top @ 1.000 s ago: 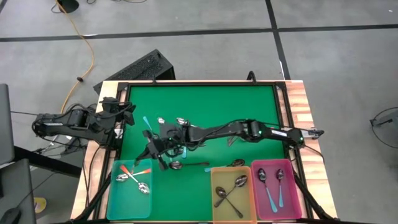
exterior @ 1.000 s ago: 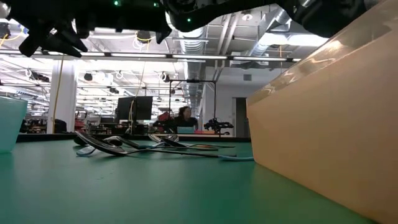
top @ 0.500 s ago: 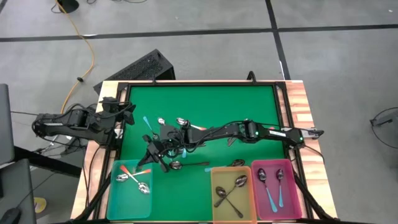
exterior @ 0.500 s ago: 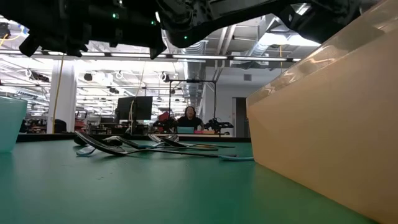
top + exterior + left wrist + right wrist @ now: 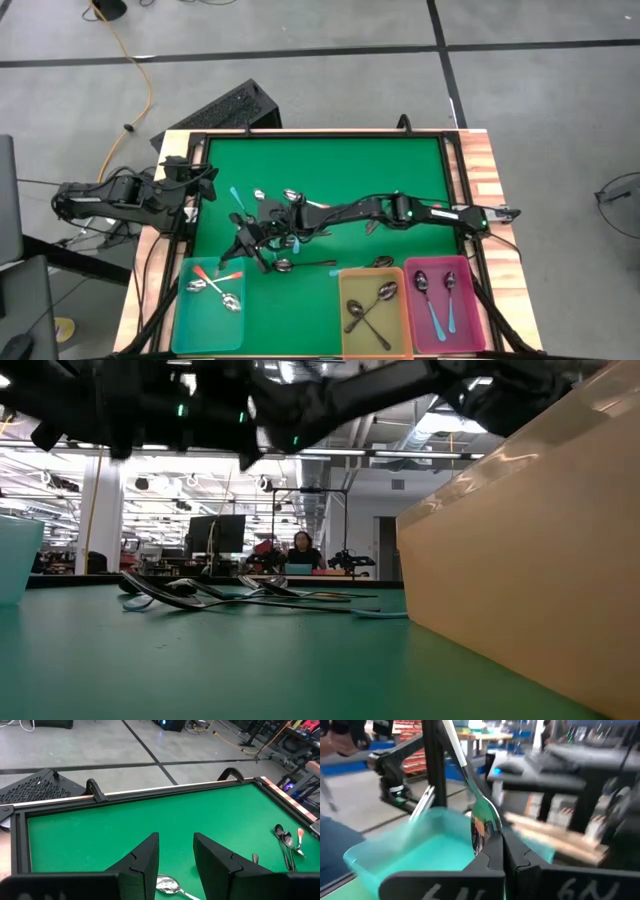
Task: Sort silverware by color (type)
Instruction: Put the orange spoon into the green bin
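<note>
- Right gripper (image 5: 250, 243), fingers pinching a spoon (image 5: 479, 822), hovers near the teal bin (image 5: 180, 318).
- Next, judging by this: carry over bin, release.
- Left gripper (image 5: 175, 862) waits half-spread, empty, at the table's edge.

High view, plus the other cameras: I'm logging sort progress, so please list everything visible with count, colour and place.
Green mat: one, covering the tabletop.
Teal plastic bin: one, front left; holds two orange-red-handled spoons.
Yellow plastic bin: one, front middle; holds crossed plain metal spoons, two or three.
Pink plastic bin: one, front right; holds two light-blue-handled spoons.
Loose spoons: several, mixed handles, mid-mat.
Person: one, far behind the table.
Left pincer: open, empty, at the mat's left edge.
Right pincer: shut on a metal-bowled spoon, beside the teal bin.
</note>
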{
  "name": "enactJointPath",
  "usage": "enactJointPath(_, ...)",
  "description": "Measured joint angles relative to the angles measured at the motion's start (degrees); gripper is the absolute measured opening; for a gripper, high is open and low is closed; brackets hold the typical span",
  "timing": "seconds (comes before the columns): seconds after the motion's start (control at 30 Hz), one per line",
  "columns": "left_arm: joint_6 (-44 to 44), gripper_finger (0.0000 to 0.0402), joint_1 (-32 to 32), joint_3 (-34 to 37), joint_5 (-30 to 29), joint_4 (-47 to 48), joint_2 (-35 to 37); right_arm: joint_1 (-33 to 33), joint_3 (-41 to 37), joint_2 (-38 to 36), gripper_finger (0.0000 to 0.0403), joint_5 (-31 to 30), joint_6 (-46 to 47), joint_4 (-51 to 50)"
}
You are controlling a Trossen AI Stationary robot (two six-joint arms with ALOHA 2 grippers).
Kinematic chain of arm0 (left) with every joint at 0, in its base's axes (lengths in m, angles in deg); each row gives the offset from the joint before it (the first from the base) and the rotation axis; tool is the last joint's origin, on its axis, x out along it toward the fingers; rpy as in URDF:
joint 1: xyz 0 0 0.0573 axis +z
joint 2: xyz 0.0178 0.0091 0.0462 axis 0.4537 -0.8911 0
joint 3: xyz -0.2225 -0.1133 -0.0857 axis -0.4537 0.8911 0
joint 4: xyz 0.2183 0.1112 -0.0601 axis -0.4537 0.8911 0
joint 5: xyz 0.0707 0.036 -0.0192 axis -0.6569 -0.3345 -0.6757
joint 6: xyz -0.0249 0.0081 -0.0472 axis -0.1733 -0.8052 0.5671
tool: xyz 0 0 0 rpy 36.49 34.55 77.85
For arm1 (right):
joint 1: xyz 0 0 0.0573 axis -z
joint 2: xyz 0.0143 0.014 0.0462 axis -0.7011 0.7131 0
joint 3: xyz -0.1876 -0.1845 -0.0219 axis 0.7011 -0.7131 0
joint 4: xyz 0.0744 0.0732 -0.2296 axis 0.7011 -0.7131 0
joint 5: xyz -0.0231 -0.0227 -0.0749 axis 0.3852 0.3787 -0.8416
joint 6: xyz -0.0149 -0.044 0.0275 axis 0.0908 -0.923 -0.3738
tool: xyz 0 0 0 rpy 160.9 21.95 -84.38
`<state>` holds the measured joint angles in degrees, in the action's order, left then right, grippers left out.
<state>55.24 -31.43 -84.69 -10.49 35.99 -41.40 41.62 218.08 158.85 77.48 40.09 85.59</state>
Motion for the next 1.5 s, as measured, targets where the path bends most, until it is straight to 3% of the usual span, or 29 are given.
enactJointPath(0.23,-0.3,0.0105,0.0,0.0,1.5,0.0,0.0,1.1,0.9,2.6,0.0001,1.1,5.4,1.7)
enactJointPath(0.7,-1.1,0.0105,0.0,0.0,1.5,0.0,0.0,1.5,0.9,2.8,0.0001,0.9,2.1,-4.2)
enactJointPath(1.5,-1.4,0.0105,0.0,0.0,1.5,0.0,0.0,1.4,0.5,2.8,0.0001,0.3,2.0,-4.9)
